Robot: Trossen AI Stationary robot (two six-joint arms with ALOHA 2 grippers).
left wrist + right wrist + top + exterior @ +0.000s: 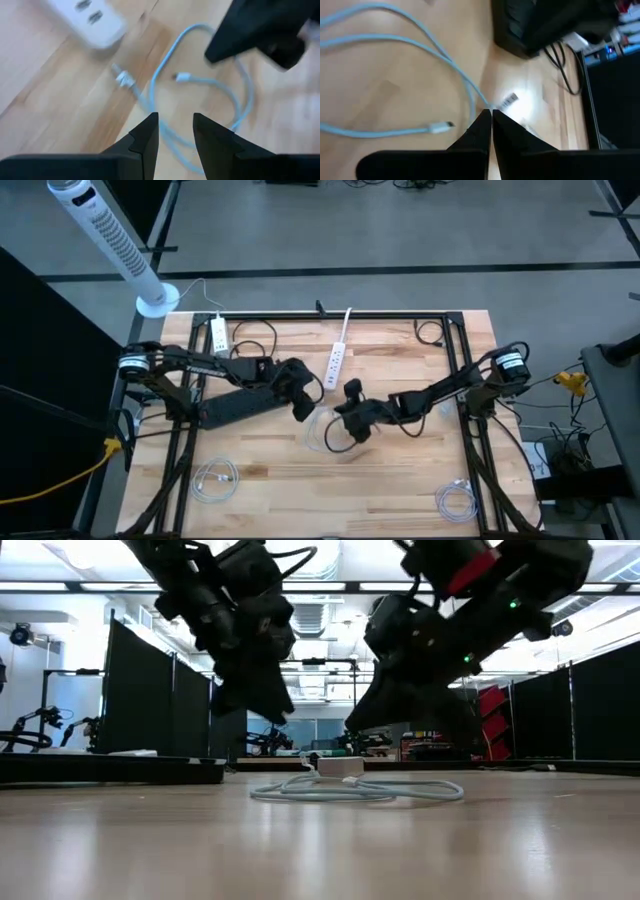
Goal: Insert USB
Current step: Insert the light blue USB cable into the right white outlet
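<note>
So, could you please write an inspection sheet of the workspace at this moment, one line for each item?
Surface: wooden table, inside a black frame.
Job's things: light blue USB cable looped at mid-table, both plugs lying free; white power strip just behind it.
Clutter: black keyboard under the left arm; second white strip at the back left.
Grippers: left gripper open above the loop, holding nothing; right gripper shut near the cable, with no plug visible in it.
Cables: coiled spare cables at both front corners.
Surroundings: white tower fan on the floor; no person seen.
</note>
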